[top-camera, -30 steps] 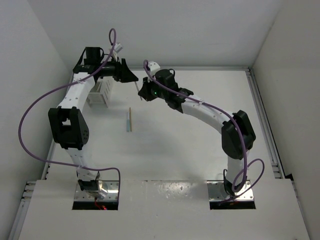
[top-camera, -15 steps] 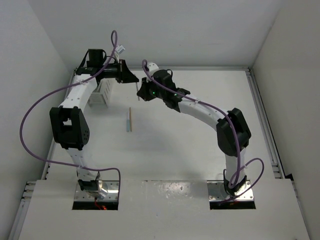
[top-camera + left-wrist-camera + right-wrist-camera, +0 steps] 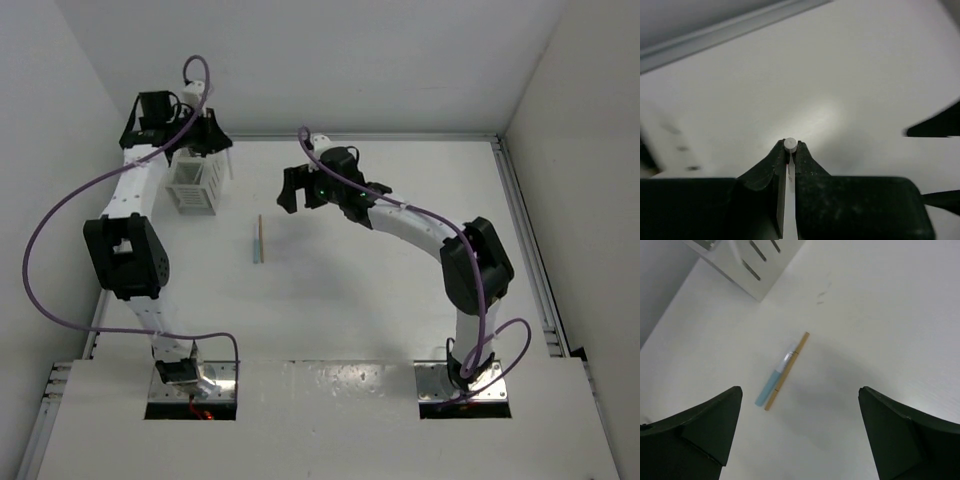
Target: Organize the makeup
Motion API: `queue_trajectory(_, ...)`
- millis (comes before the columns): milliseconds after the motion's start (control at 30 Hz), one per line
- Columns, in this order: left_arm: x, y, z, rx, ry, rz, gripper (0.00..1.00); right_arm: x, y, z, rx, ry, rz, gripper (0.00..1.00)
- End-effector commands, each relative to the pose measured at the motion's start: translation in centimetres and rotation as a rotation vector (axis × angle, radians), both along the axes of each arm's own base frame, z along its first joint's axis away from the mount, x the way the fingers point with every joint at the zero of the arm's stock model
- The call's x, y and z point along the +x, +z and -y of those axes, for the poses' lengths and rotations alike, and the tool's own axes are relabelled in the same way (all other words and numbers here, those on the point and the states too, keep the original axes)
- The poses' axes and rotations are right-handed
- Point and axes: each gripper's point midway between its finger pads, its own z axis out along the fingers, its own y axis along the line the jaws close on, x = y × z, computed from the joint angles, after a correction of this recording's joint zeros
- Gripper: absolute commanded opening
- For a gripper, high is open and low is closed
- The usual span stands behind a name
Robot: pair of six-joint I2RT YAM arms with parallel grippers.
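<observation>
Makeup (image 3: 776,390) sits in two places: one stick in our grip and two on the table (image 3: 380,280). Our left pincer (image 3: 789,151) is clamped tight on the white stick (image 3: 790,144), whose round end pokes out between the fingertips. Seen from above, that pincer hangs at the far side of the rack (image 3: 192,188) in the far left corner. We cannot tell whether the stick is lined up with a slot. Our right pincer (image 3: 800,395) stands wide apart and holds nothing. It hovers over the tan stick (image 3: 786,371) and blue stick (image 3: 769,385), which lie side by side, touching, near the rack but apart from it.

We judge the step in hand to be stowing the white stick. That calls for bringing it upright over a free slot, lowering it in, then letting go. For the right arm, the next move is to come down on the pair. Because the two touch, the fingers must straddle one stick without dragging its neighbour.
</observation>
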Motion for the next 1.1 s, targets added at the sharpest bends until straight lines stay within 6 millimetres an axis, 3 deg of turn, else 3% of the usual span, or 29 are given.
queue_trajectory(0,1.7,4.6,-8.7,0.357,0.280,0.194,0.00,-0.2,3.1,2.4,-0.013,-0.038,0.090,1.00)
queue_trajectory(100,1.4,3.5,-11.7,0.404,0.347,0.172,0.00,-1.1,2.3,3.5,-0.037,-0.046,0.085,1.00)
queue_trajectory(200,1.6,3.1,-13.5,0.365,0.390,0.171,0.00,-1.5,1.5,4.0,-0.045,-0.052,0.074,1.00)
queue_trajectory(400,1.8,1.7,-14.6,0.395,0.402,0.176,0.00,-1.9,0.5,4.6,-0.056,-0.059,0.054,1.00)
queue_trajectory(600,1.8,-3.6,-14.7,0.469,0.330,0.157,0.00,-1.9,-0.1,5.3,-0.064,-0.066,0.043,1.00)
queue_trajectory(667,2.0,-4.4,-14.8,0.476,0.325,0.157,0.06,-1.9,0.2,5.6,-0.069,-0.069,0.051,1.00)
queue_trajectory(767,2.2,-3.9,-15.3,0.467,0.344,0.167,0.36,-2.2,0.0,5.8,-0.083,-0.064,0.051,1.00)
queue_trajectory(833,2.3,-3.5,-15.5,0.463,0.364,0.166,0.49,-2.5,0.0,5.9,-0.088,-0.063,0.046,1.00)
queue_trajectory(933,2.3,-1.5,-16.3,0.466,0.398,0.179,0.56,-2.5,-0.2,6.4,-0.104,-0.068,0.042,1.00)
queue_trajectory(967,2.4,0.1,-16.3,0.467,0.405,0.207,0.64,-2.6,-0.2,6.4,-0.113,-0.071,0.045,1.00)
queue_trajectory(1067,2.1,2.3,-16.1,0.477,0.417,0.235,0.76,-2.4,-0.3,6.9,-0.134,-0.085,0.043,1.00)
